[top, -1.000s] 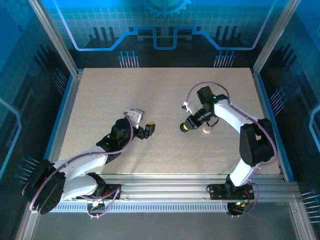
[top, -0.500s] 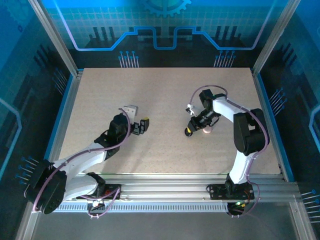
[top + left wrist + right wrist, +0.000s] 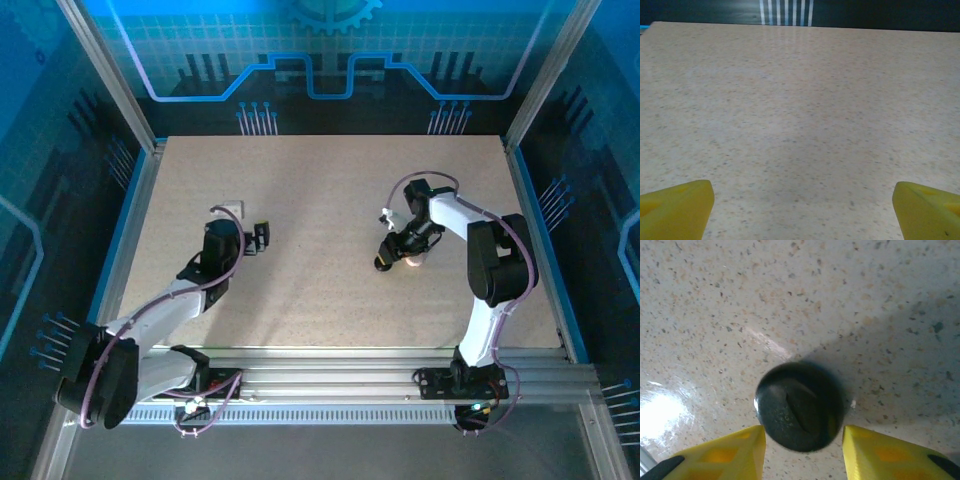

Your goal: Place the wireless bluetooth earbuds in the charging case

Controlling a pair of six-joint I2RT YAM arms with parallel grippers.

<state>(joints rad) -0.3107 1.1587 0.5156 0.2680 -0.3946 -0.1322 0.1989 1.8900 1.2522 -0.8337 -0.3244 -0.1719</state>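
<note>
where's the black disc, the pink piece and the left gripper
black disc (image 3: 799,406): right wrist view, middle of its top face
pink piece (image 3: 416,262): top view, its visible pale top
left gripper (image 3: 802,192): left wrist view, midway between its yellow fingertips

A pale pink rounded thing just beside the right hand is partly hidden, too small to identify.

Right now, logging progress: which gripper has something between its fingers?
The right gripper: a round black piece sits between its fingertips; the left gripper frames bare table.
</note>
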